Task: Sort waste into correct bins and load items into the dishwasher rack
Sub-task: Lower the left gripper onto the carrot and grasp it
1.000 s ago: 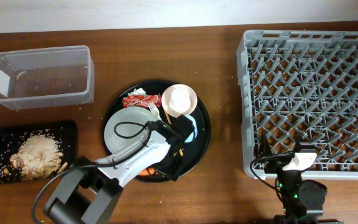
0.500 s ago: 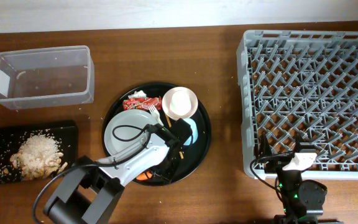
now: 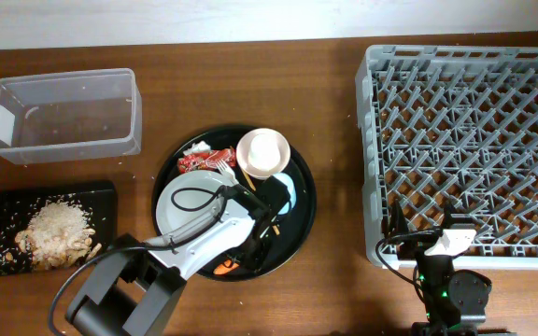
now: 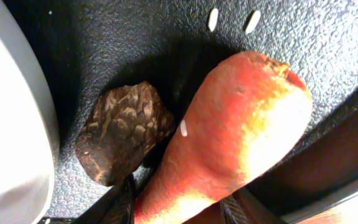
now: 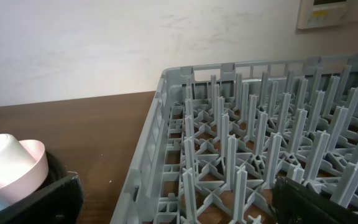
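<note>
Since a second ago: left pincer (image 4: 178,199) has closed in on the carrot (image 4: 229,137), and the red-and-white wrapper (image 3: 197,161) and pinkish bowl (image 3: 286,154) have slid slightly left on the round black tray (image 3: 299,213).

Left wrist view: the carrot's narrow end sits between both fingers (image 4: 122,202), touching each side, so it's grasped. The carrot is still lying on the tray floor, with a dark brown scrap (image 4: 123,130) just beside it and the pale plate (image 4: 8,124) at the left edge. One rice grain is stuck on the carrot.

Overhead: cream cup (image 3: 262,151) sits inside the bowl, light blue cup (image 3: 289,194) is beside the arm. Rice pile (image 3: 56,231) lies in the shallow black tray (image 3: 3,207). Clear tub (image 3: 63,117) holds only specks.

Right pincer (image 3: 421,224) is spread wide, gripping nothing, at the near edge of the dishwasher rack (image 3: 465,140) on the counter (image 3: 334,84).
</note>
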Action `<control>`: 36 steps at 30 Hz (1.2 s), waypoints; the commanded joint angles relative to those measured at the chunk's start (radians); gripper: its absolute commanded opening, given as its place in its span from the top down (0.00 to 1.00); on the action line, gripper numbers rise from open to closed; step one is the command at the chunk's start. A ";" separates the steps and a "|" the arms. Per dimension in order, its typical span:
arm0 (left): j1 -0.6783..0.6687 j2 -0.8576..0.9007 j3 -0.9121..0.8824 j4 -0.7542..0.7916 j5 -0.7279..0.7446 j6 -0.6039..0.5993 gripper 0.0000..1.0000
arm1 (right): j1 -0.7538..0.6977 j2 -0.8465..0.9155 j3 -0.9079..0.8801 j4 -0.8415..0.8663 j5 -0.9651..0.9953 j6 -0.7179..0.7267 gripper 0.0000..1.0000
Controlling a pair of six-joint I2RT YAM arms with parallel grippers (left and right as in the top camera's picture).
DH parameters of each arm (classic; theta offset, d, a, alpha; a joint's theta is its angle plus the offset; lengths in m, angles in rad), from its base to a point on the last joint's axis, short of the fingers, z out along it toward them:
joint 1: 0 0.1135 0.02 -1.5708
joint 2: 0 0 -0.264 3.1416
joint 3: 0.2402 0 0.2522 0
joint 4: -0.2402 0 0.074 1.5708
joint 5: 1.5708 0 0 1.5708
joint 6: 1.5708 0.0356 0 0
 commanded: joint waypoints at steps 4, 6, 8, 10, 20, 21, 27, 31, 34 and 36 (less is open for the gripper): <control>-0.001 -0.064 0.038 -0.017 0.013 -0.010 0.57 | -0.005 -0.008 -0.005 -0.004 0.004 0.000 0.01; -0.001 -0.089 0.038 -0.018 0.013 -0.010 0.57 | -0.005 -0.008 -0.005 -0.004 0.004 0.000 0.01; -0.001 -0.090 0.035 -0.016 0.013 -0.010 0.57 | -0.005 -0.008 -0.005 -0.004 0.004 0.000 0.01; -0.001 -0.090 0.023 -0.008 0.014 -0.010 0.57 | -0.005 -0.008 -0.005 -0.004 0.004 0.000 0.01; -0.001 -0.090 -0.082 0.100 0.014 -0.010 0.57 | -0.005 -0.008 -0.005 -0.004 0.004 0.000 0.01; -0.001 -0.090 -0.082 0.100 0.014 -0.010 0.57 | -0.005 -0.008 -0.005 -0.004 0.004 0.000 0.01; -0.002 -0.090 -0.084 0.113 0.014 -0.009 0.60 | -0.005 -0.008 -0.005 -0.004 0.004 0.000 0.01; -0.002 -0.090 -0.084 0.115 0.014 -0.009 0.65 | -0.005 -0.008 -0.005 -0.004 0.005 0.000 0.01; -0.002 -0.091 -0.084 0.114 0.014 -0.010 0.66 | -0.005 -0.008 -0.005 -0.004 0.004 0.000 0.01; -0.002 -0.107 -0.076 0.103 0.017 -0.010 0.67 | -0.005 -0.008 -0.005 -0.004 0.004 0.000 0.01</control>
